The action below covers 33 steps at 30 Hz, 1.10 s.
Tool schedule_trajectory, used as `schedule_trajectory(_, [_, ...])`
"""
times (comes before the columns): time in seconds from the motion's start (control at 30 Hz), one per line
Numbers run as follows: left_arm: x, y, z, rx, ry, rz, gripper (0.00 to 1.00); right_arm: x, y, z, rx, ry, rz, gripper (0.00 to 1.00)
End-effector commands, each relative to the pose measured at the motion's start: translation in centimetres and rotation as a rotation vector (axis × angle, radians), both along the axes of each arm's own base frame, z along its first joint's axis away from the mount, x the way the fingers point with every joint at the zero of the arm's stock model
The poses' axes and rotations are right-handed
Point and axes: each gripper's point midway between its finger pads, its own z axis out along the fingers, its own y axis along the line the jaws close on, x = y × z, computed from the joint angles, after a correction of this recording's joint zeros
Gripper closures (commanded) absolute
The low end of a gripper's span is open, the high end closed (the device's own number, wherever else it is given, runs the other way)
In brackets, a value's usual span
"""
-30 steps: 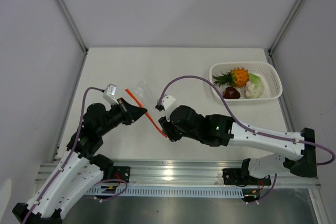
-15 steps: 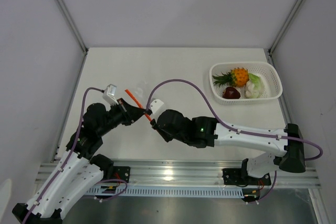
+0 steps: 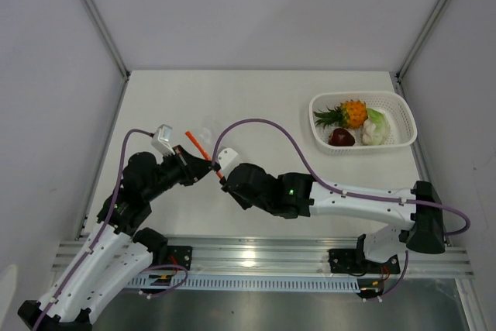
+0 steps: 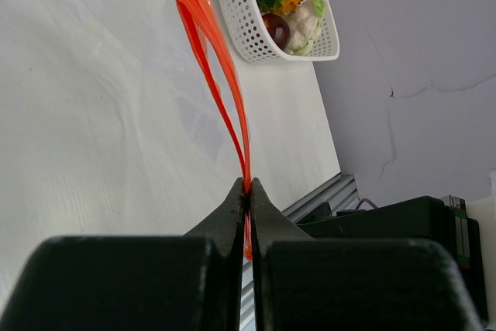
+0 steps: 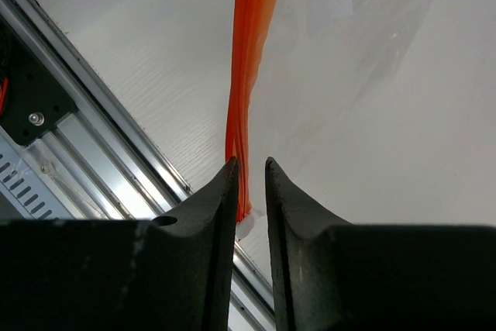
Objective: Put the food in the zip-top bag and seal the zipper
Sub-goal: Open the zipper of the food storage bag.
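From the top view, we are seeing the left tool pinching the thin red-orange zipper of the clear, crinkly plastic zip-top bag. This is happening left of centre in the frame, over the white counter, and the bag's film is showing just above the tools. The right tool is meeting the left one tip to tip, just to its right, at the same strip. At the upper right, well apart from the bag, the white perforated plastic basket is holding all the food. In it are the orange toy pineapple with its spiky green crown, the dark red-purple round fruit and the white and pale-green vegetable piece.

In the left wrist view, the left tool's jaws are pressing fully together on the zipper at lower centre. The strip is running from them to the top of the frame, splitting into two bands on the way. The basket is sitting at top centre with the three pieces inside.

In the right wrist view, the right tool is standing narrow, its jaws not quite together. The zipper is running down from top centre into that gap and lying against the left-hand finger. A pale sliver is showing between the strip and the other finger, so we are not seeing a full pinch.
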Motion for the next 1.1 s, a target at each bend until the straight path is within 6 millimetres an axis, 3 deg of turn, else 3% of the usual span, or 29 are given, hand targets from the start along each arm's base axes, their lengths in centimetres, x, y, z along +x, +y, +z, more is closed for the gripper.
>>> schedule_trajectory(0.0, [-0.1,-0.3,2.2,-0.032,-0.04,-0.014,0.99,0.6,1.2,1.6,0.051,-0.05,-0.013,0.78])
schedule_trajectory(0.7, [-0.7,-1.2,1.5,-0.103,0.022,-0.04,0.99,2.3,0.9,-0.6,-0.013,-0.294,-0.099,0.76])
schedule_trajectory(0.8, [-0.7,-1.1,1.4,-0.099,0.02,-0.041,0.99,3.2,0.8,-0.2,-0.02,-0.339,-0.149,0.85])
schedule_trajectory(0.83, [-0.7,-1.1,1.2,-0.095,0.022,-0.041,1.0,3.3,0.9,0.0,-0.02,-0.341,-0.154,0.99])
schedule_trajectory(0.93, [-0.8,-1.0,1.0,-0.072,0.003,-0.05,0.99,3.1,1.4,0.2,0.01,-0.287,-0.144,1.0])
schedule_trajectory(0.97, [-0.8,-1.0,0.8,-0.065,-0.001,-0.051,0.8,2.8,1.6,0.1,0.034,-0.252,-0.154,1.0])
schedule_trajectory(1.07, [-1.0,-0.5,1.0,-0.047,-0.046,-0.046,0.53,2.3,1.8,0.2,0.086,-0.163,-0.169,1.0])
